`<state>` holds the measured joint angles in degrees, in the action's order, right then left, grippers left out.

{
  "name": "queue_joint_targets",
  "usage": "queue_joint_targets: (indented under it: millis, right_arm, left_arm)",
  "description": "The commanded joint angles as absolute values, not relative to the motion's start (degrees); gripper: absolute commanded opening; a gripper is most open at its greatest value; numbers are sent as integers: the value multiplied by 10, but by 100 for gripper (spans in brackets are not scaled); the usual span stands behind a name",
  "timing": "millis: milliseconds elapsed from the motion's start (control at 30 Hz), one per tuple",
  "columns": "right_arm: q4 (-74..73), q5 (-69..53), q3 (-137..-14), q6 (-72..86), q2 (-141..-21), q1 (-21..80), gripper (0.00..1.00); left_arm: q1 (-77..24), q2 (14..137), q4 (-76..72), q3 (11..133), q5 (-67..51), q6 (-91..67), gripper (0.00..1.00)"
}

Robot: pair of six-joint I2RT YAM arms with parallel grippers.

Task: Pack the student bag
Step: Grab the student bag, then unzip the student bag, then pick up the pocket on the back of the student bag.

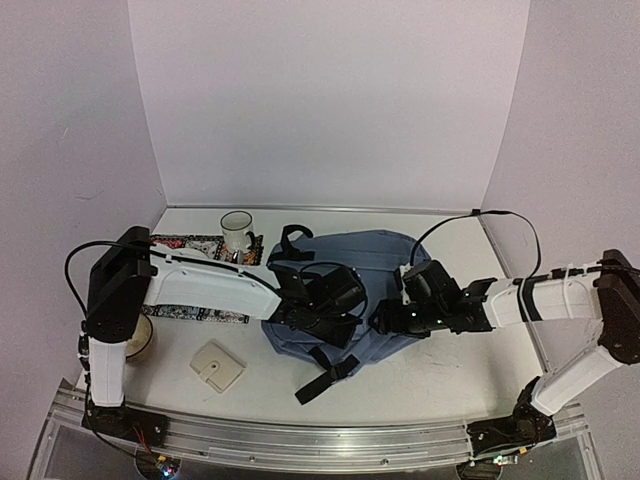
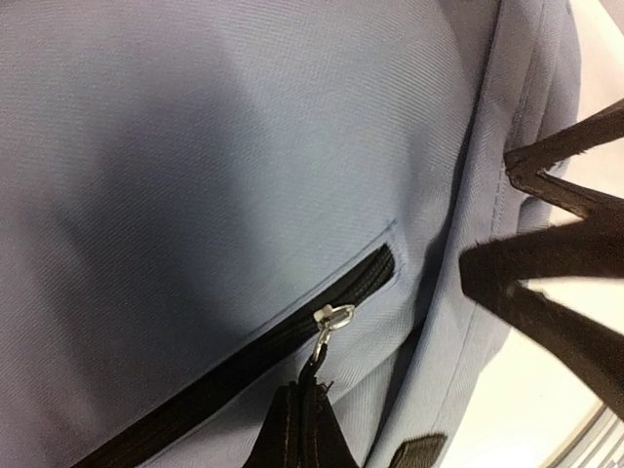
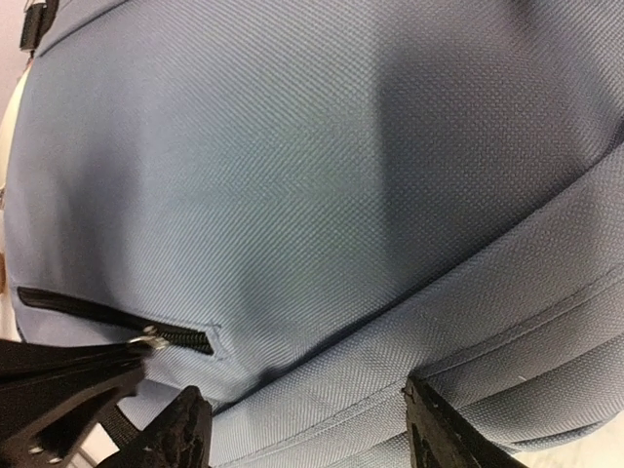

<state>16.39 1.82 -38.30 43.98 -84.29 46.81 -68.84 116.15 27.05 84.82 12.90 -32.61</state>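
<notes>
The soft blue-grey fabric backpack (image 1: 385, 262) is lying flat on the white table (image 1: 450, 375). The left gripper (image 2: 304, 414) is clamping its silver zipper pull (image 2: 332, 316); the right gripper (image 3: 297, 402), jaws apart, should be bracing fabric for a straight pull.

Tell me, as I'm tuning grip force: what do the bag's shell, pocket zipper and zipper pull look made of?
The student bag: matte blue-grey woven cloth, probably synthetic; fine diagonal weave shows. Its zipper: black, likely plastic coil teeth. The zipper pull: silvery metal ring, judging by its glint.
</notes>
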Motion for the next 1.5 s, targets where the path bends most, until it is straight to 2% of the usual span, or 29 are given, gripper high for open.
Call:
queue_joint_targets:
  millis: [0, 500, 633, 900, 1033, 1267, 1367, 1467]
  right_arm:
    - [147, 59, -381, 461, -871, 455, 69]
    - [146, 71, -359, 459, -864, 431, 71]
    - [137, 48, -385, 411, -864, 435, 69]
    - [72, 64, -479, 235, -828, 487, 72]
    - [57, 68, -520, 136, -823, 501, 77]
    - [43, 68, -602, -53, -905, 524, 87]
    - [42, 77, -632, -107, -947, 539, 90]
    - [40, 87, -652, -145, -981, 551, 91]
  left_arm:
    - [-689, 1101, 294, 800, 155, -357, 0]
    - [-659, 930, 370, 593, 231, -475, 0]
    - [-659, 933, 369, 593, 237, -486, 0]
    - [-659, 914, 363, 610, 292, -511, 10]
    - [-659, 889, 354, 599, 311, -540, 24]
    - [-640, 839, 255, 530, 269, -576, 66]
    - [-621, 829, 183, 497, 215, -571, 75]
    - [-612, 842, 154, 489, 184, -567, 78]
